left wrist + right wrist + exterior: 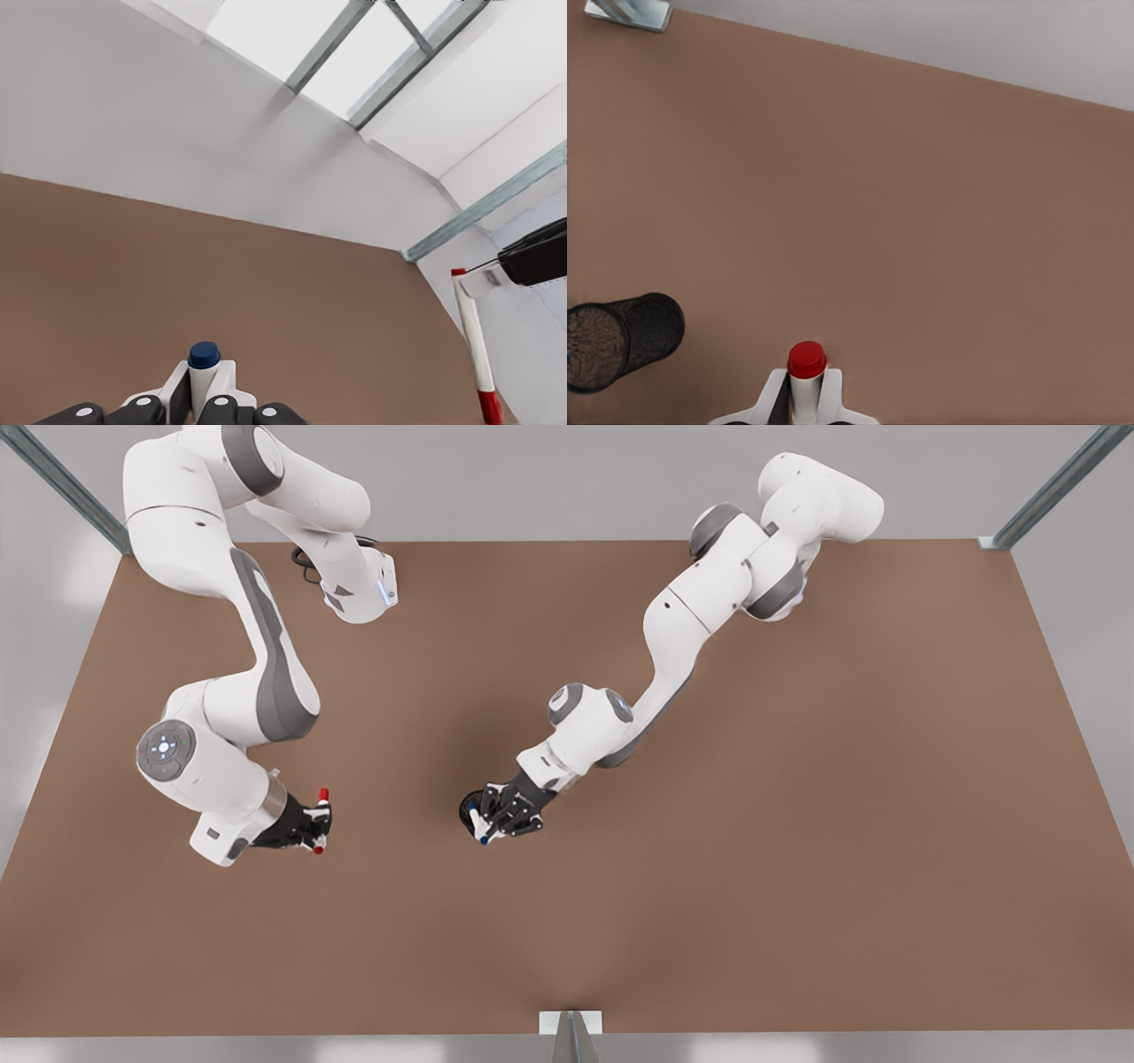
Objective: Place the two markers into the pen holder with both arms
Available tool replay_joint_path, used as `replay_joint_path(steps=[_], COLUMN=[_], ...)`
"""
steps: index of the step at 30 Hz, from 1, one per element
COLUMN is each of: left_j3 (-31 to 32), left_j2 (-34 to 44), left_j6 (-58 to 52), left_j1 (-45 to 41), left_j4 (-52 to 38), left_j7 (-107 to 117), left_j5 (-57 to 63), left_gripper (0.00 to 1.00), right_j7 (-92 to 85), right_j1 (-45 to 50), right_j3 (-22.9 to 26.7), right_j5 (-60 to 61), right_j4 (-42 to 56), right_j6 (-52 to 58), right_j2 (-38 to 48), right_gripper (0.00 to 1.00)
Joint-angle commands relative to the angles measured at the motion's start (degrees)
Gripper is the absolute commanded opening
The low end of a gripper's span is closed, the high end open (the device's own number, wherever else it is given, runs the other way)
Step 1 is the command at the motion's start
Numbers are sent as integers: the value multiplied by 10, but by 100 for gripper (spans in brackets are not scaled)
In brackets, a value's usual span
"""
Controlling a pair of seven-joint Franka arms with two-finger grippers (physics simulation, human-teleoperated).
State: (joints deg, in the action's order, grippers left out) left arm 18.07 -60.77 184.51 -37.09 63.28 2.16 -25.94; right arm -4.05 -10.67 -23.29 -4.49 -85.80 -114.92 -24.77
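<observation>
The left gripper (496, 819) is clamped on the blue-capped marker (479, 825) right over the black mesh pen holder (469, 809), mid-table. The right gripper (316, 825) — toward the front view's left — pinches the red-capped marker (322, 820), well apart from the holder. Around both, the brown table (797, 824) lies bare out to its edges — metal frame posts (1054, 487) at the corners. No lettering is legible anywhere.
</observation>
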Motion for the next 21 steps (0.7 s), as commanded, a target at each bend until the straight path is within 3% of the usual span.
replay_joint_path(steps=[1,7,12,14,15,17,19,20,21], left_j3=[-3,-5,-66,-91,-124,-123,-123,-142,-233], left_j2=[0,0,-2,7,7,34,118,180,233], left_j6=[95,115,151,151,150,107,-119,-225,-413], left_j1=[-4,-16,-58,-72,-101,-95,-33,11,16], left_j4=[18,52,82,93,97,98,98,150,166], left_j7=[71,29,-21,-88,-91,-88,-69,-16,49], left_j5=[38,48,47,46,44,17,-154,-168,-166], left_gripper=[21,21,21,98,100,100,100,100,100], right_j7=[109,135,132,130,129,133,133,129,131], right_j1=[1,0,0,0,0,0,0,-1,2], right_j3=[-5,-25,-26,-26,-25,-26,-31,-37,-40], right_j5=[-5,-6,-6,-6,-6,-6,-6,-6,-7], right_j4=[4,5,5,5,5,5,6,11,12], right_j6=[23,23,23,22,22,22,22,22,22], right_j2=[2,3,3,3,3,3,3,2,2], right_gripper=[21,21,22,22,22,22,22,22,22])
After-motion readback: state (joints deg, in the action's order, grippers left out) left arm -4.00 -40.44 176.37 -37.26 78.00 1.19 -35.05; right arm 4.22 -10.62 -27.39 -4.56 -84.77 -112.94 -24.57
